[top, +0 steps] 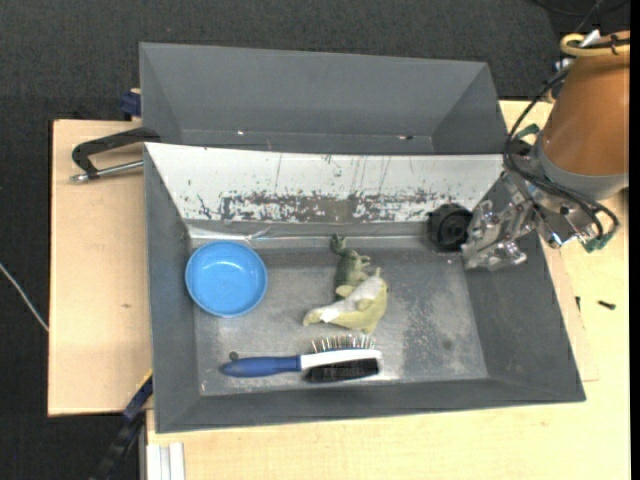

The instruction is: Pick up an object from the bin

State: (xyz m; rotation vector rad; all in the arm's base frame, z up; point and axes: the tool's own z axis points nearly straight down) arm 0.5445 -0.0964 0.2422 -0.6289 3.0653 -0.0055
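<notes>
My gripper hangs over the bin's right slope, near the back right corner. Just left of it, a black round object rests against the back wall, touching the gripper's fingers as far as I can see. A green and pale yellow toy dinosaur lies in the middle of the floor, well left of the gripper.
A blue bowl stands at the floor's left side. A brush with a blue handle and black-and-white bristled head lies along the front wall. The arm's orange cover and cables sit at the right rim.
</notes>
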